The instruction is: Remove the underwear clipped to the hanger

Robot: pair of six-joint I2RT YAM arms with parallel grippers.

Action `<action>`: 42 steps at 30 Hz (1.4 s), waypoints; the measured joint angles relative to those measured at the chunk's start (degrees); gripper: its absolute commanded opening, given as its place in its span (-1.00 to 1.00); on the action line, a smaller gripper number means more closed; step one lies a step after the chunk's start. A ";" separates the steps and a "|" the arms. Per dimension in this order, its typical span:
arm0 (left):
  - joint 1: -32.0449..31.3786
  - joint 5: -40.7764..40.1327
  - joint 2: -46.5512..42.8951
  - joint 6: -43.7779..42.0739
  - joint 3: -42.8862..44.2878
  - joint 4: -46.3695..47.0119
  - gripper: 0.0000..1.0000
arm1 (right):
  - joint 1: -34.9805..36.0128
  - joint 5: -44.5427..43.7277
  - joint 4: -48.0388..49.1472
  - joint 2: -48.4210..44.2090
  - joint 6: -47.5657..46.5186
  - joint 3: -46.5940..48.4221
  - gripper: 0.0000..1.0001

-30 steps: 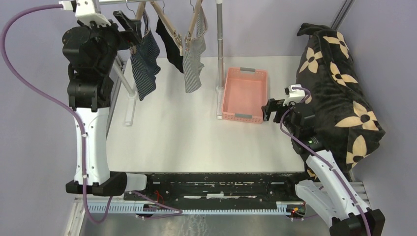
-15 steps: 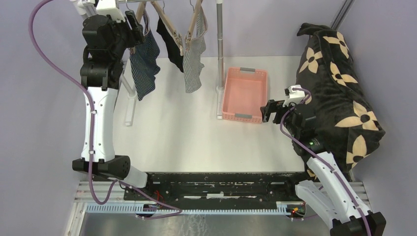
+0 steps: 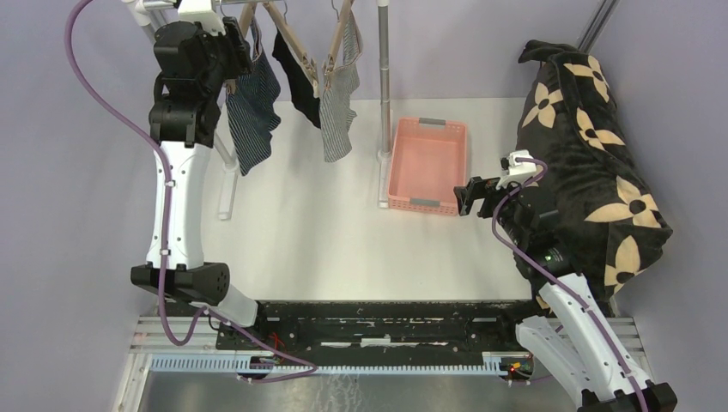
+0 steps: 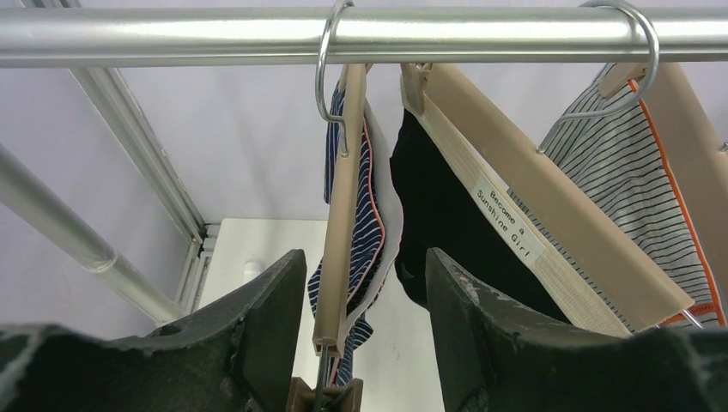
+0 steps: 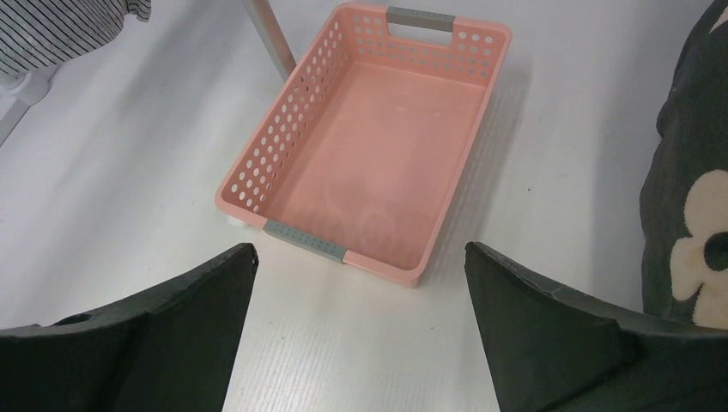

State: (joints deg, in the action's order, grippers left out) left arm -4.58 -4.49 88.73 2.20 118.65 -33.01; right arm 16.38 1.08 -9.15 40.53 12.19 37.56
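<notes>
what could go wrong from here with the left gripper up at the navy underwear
1. The open left gripper straddles the navy underwear and its wooden hanger; closing may grab the hanger, and a pull could slide it along the rail.
2. The black underwear hangs close beside and could get snagged.
3. The pink basket sits far off, by the right gripper, so a freed piece may drop on the table.

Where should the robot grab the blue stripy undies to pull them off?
Probably the navy striped briefs near the waistband, right beside the tan hanger. Come in from where the left gripper is. The cloth hangs thin and edge-on between its open fingers, so they could close flat on it.
</notes>
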 measured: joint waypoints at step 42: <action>0.00 -1.40 4.31 -2.91 -1.64 5.09 -0.95 | 0.22 0.44 -0.09 -0.35 0.61 -0.94 1.00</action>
State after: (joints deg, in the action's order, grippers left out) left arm -4.58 -5.89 93.03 -0.71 117.01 -27.92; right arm 16.60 1.52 -9.23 40.18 12.80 36.62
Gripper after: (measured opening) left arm 0.205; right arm 0.999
